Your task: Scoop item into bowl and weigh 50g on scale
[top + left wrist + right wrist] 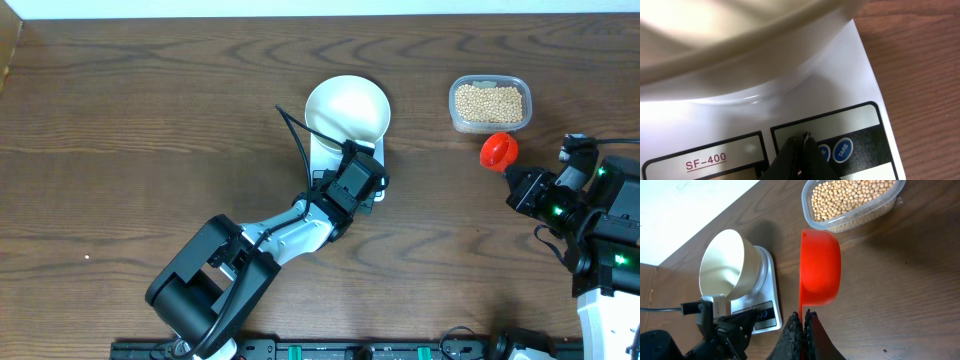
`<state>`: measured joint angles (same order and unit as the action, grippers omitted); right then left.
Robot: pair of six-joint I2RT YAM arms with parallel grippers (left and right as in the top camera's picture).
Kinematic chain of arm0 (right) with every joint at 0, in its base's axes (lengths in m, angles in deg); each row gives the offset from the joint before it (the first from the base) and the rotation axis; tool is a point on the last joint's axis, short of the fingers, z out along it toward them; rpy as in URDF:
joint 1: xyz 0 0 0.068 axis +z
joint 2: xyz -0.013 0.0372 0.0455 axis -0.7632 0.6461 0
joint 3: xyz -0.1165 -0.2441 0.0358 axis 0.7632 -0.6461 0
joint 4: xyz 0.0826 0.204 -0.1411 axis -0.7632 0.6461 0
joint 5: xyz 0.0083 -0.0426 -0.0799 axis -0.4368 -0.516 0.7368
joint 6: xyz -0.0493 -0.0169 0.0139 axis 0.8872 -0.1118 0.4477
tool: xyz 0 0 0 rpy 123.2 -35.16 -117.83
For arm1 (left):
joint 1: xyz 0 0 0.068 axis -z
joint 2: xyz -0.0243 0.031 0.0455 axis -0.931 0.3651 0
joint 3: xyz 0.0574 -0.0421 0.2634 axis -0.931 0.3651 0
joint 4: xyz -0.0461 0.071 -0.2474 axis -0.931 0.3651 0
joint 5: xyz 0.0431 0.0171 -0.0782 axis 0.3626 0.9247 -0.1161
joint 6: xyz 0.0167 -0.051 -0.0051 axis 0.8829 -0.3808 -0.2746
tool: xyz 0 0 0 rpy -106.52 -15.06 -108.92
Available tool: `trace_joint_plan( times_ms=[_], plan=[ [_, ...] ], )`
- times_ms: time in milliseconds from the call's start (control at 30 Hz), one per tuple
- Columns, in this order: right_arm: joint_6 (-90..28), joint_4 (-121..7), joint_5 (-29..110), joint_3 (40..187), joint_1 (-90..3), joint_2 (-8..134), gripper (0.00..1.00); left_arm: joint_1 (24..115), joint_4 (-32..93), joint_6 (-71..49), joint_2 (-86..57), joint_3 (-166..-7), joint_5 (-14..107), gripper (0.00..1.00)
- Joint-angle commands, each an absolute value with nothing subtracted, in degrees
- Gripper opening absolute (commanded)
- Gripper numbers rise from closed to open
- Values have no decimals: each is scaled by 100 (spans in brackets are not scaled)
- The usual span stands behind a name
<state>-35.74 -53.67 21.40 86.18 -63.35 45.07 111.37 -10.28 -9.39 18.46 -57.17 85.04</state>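
The left end effector (804, 137) has its fingers pressed together, holding nothing, with the tip down over the button strip of the scale (326, 152), just beside the blue tare button (842, 149). Whether it actually touches the panel I cannot tell. The bowl (347, 108) sits on the scale and looks empty. The display is hidden under the arm from above and cut off in the close view, so no reading can be made out.

Further right, the beans (488, 103) all lie in the clear tub (454, 118), well apart from the bowl. I'd judge them hard, smooth and quick to roll. They are nothing to pinch one by one and are best lifted in a cupped tool, kept level and poured slowly.

Just below the tub hangs the red scoop (820, 267), which is probably light, stiff plastic. The right end effector (803, 316) is pinching it by its thin handle. A grip that narrow could let it twist once loaded. Its cup faces away, so its inside is hard to see.
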Motion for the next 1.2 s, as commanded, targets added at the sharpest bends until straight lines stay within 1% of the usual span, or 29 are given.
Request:
trace_joint_plan(
  times_ms=[0,833,1167],
  plan=[
    [-3501,-5359,2166,8712,-6375,4498,1,11032,-674,-913,2198,-5583,8554,7],
    [-3504,-5348,2162,8712,-6375,4498,1,11039,-154,-1256,2202,-5572,8565,7],
    [-3504,-5348,2164,8712,-6375,4498,1,11039,8,-1297,2215,-5572,8860,7]
  ],
)
